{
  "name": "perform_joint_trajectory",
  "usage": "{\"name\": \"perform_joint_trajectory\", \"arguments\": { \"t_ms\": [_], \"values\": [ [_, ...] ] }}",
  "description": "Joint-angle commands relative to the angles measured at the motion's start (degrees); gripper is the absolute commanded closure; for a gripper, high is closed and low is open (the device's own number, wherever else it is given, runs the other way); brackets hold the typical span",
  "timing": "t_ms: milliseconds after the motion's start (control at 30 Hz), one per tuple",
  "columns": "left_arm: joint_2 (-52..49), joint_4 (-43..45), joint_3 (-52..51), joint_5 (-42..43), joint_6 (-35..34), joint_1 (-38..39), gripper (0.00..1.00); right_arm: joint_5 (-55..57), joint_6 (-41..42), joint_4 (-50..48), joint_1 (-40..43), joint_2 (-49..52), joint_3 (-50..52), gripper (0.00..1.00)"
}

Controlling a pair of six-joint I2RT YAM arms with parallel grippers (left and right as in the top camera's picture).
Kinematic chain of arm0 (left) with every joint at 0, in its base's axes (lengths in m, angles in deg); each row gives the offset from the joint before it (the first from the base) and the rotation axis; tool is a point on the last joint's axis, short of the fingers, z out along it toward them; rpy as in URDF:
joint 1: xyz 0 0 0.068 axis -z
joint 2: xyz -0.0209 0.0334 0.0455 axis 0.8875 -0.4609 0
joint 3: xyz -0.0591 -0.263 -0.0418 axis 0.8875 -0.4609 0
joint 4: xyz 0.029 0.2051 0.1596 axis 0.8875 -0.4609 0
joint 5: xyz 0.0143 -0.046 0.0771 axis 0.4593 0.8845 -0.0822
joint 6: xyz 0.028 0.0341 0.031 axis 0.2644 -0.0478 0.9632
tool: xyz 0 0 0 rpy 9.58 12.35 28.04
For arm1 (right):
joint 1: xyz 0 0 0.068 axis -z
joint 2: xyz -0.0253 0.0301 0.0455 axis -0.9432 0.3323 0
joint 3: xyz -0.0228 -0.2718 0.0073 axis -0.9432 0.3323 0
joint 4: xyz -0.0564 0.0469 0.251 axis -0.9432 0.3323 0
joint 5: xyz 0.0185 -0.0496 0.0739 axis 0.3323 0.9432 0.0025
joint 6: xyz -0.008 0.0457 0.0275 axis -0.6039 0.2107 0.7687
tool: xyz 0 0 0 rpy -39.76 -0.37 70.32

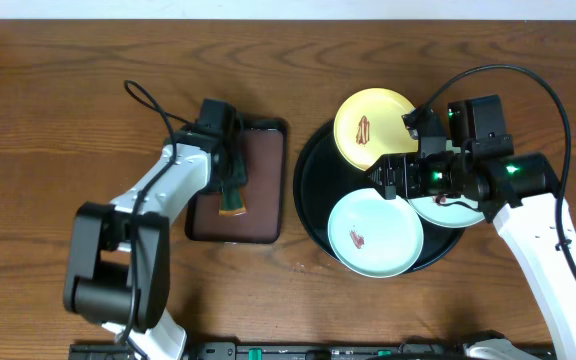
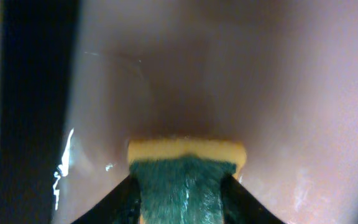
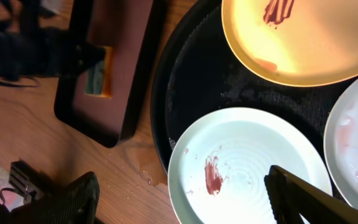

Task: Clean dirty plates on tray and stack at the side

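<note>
Barely begun: pinches the sponge [image 2: 185, 150] in the left gripper [image 2: 182, 193], spreads the right gripper [image 3: 182, 183] over three smeared, unstacked plates [image 1: 388, 245] on the tray [image 1: 313, 195] just right of the middle.

wooden table [image 1: 48, 80], black tray [image 1: 315, 185], brown tray [image 1: 266, 180]

Smeared yellow plate [image 1: 373, 125], smeared mint plate [image 1: 375, 233] and third plate [image 1: 453, 212] lie on black tray [image 1: 313, 185].

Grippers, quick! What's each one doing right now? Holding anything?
Left gripper: closed on the yellow-green sponge, over the brown tray.
Right gripper: open, holding nothing, over a mint-white plate.
</note>
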Motion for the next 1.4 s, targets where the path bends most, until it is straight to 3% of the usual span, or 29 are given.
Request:
{"name": "perform_joint_trajectory", "arguments": {
  "t_ms": [0, 233, 300, 367, 500, 533, 600, 700, 767, 900, 933, 1067, 1233, 1300, 1367],
  "values": [
    [-5.49, 0.83, -1.86, -1.4, 0.11, -0.13, 0.93, -0.04, 0.46, -0.2, -0.24, -0.28, -0.74, 0.16],
    [-2.25, -3.74, 0.85, 7.43, 1.88, -0.07, 0.92, -0.04, 0.46, -0.17, -0.24, -0.31, -0.74, 0.16],
    [1.05, -4.61, 0.94, 7.5, 1.86, -0.09, 0.61, -0.02, 0.44, -0.15, -0.24, -0.28, -0.74, 0.16],
    [3.39, -5.79, 0.94, 7.5, 1.86, -0.09, 0.5, 0.68, 0.42, -0.2, -0.24, -0.28, -0.74, 0.14],
    [6.82, -10.25, 0.94, 7.5, 1.84, -0.07, 0.45, 14.51, 0.5, -1.7, -0.24, 0.0, -0.72, 0.14],
    [6.78, -10.78, 0.87, 7.5, 1.81, -0.07, 0.45, 16.79, 0.79, -2.32, -0.17, 0.04, -0.72, 0.01],
    [6.23, -10.88, -0.39, 7.48, 1.81, -0.07, 0.45, 14.49, 1.92, -3.61, -0.11, -0.02, -0.72, 0.01],
    [5.16, -9.79, -2.05, 7.5, 1.62, -0.07, 0.47, 12.59, 1.95, -4.94, -0.11, 0.0, -0.72, 0.01],
    [3.1, -6.95, -3.91, 7.52, 1.6, -0.07, 0.62, 12.35, 1.95, -5.16, -0.11, 0.0, -0.72, 0.01],
    [-0.72, -3.58, -4.63, 7.5, 1.64, 0.17, 0.8, 12.35, 1.92, -4.42, -0.11, 0.07, -0.68, 0.01],
    [-1.95, -2.86, -4.63, 7.52, 1.62, 0.44, 0.92, 12.37, 1.92, -4.24, -0.11, 0.07, -0.68, 0.01],
    [-2.25, -4.55, -3.93, 7.52, 1.64, 0.79, 0.93, 12.59, 1.88, -3.04, 0.04, 0.33, -0.68, 0.01],
    [1.6, -14.29, 2.99, 7.52, 1.64, 0.79, 0.92, 14.01, 1.31, 2.45, 0.04, 5.33, -0.68, 0.28],
    [4.09, -18.64, 5.79, 7.52, 1.64, 0.79, 0.93, 14.99, 1.88, 6.1, 0.07, 9.09, -0.68, 0.46],
    [6.29, -21.35, 7.21, 7.56, 1.64, 0.79, 0.93, 14.91, 1.99, 8.9, 0.39, 12.09, -0.68, 0.58]
  ]
}}
